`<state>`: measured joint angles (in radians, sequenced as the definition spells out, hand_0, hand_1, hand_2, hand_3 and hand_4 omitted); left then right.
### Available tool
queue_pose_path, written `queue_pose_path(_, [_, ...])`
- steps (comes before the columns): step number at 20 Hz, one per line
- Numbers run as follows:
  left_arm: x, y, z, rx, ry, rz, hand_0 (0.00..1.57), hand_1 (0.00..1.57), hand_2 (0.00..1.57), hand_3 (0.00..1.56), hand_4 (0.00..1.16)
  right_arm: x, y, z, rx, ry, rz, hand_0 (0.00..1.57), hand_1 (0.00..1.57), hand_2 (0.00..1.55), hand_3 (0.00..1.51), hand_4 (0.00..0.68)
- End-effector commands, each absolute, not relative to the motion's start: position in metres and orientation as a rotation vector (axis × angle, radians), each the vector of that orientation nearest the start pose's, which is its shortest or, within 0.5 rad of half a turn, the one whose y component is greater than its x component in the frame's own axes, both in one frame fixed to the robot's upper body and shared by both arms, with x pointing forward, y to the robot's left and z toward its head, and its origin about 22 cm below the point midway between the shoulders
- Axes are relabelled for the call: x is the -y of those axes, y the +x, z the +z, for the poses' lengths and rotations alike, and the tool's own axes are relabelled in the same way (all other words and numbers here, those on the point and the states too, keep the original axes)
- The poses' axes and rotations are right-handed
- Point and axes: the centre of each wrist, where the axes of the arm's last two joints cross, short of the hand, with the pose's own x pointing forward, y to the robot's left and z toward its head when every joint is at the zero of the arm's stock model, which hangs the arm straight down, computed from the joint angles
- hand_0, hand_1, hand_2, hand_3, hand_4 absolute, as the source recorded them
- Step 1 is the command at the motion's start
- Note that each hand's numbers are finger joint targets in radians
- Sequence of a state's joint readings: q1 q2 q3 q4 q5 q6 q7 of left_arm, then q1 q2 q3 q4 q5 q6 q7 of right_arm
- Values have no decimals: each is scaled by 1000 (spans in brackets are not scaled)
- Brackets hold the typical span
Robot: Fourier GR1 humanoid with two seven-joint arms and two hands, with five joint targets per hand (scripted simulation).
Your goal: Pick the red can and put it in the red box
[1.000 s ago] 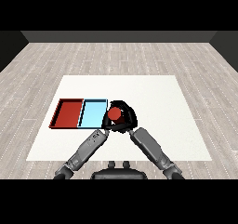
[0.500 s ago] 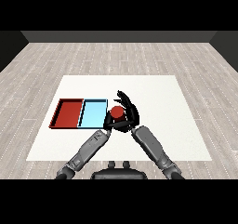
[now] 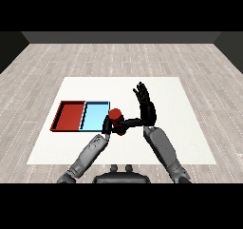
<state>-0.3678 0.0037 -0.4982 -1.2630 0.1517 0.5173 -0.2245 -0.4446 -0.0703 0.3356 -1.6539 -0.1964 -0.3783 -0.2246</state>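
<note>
While the left hand apparently curls round the red can and the right hand stands spread, carry the can level, leftward past the light blue tray to the red tray.

On the white worktop the red tray and the blue tray lie side by side toward the left edge — red outermost, blue touching its right wall. The can stands upright just beside the blue tray's right wall, near its front corner. The left hand curls round the can. The right hand is raised just right of the can — fingers straight and spread, thumb reaching toward it.
</note>
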Motion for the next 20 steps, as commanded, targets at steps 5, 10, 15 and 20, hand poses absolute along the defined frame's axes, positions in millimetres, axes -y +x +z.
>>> queue_pose_path(5, [-126, 294, 27, 1832, 30, -81, 1571, 1571, 1571, 1465, 1131, 170, 280, 140, 2244, 182, -120, 0, 0, 0, 0, 0])
queue_pose_path(10, [-138, 299, 54, 1874, 86, -77, 1571, 1571, 1571, 1460, 1121, 227, 289, 100, 2181, 138, -184, 0, 0, 0, 0, 0])
queue_pose_path(15, [-186, 299, 60, 1860, 253, -151, 1571, 1571, 1551, 1450, 1111, 248, 265, 67, 2106, -9, -123, 0, 0, 0, 0, 0])
queue_pose_path(20, [-207, 324, 80, 1859, 382, -161, 1571, 1571, 1550, 1416, 1135, 250, 257, 37, 2009, -29, -125, 0, 0, 0, 0, 0])
